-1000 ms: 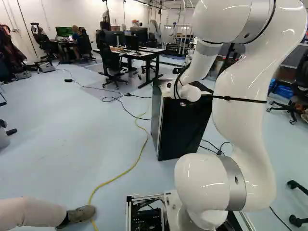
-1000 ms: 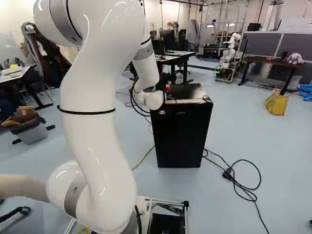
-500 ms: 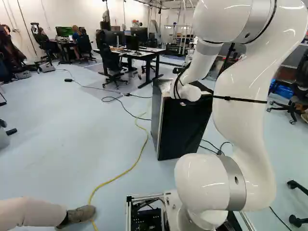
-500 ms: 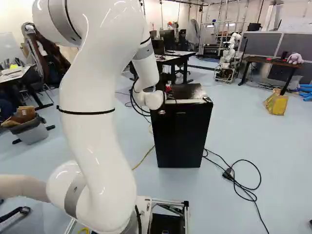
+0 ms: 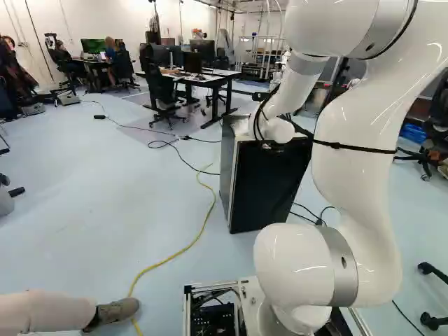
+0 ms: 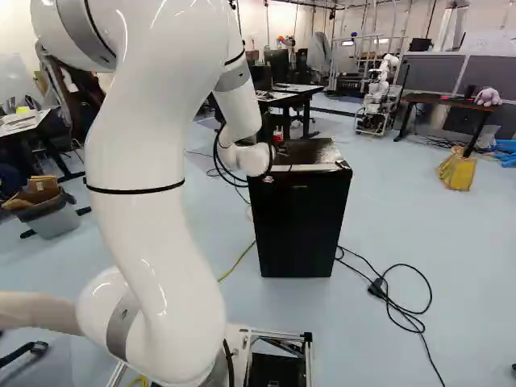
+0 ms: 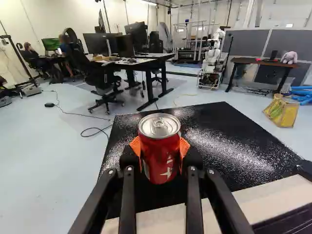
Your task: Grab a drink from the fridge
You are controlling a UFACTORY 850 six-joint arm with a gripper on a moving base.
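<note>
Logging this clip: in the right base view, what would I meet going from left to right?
Grey bin → black fridge → another robot in the background → yellow bag → blue bundle.

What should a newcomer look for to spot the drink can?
Start with the black box-shaped fridge ahead of the white robot arm. Over its glossy top, the black two-fingered pincer holds a red metal can, upright, silver lid and pull tab up. It's the one thing clamped between the orange pads.
</note>
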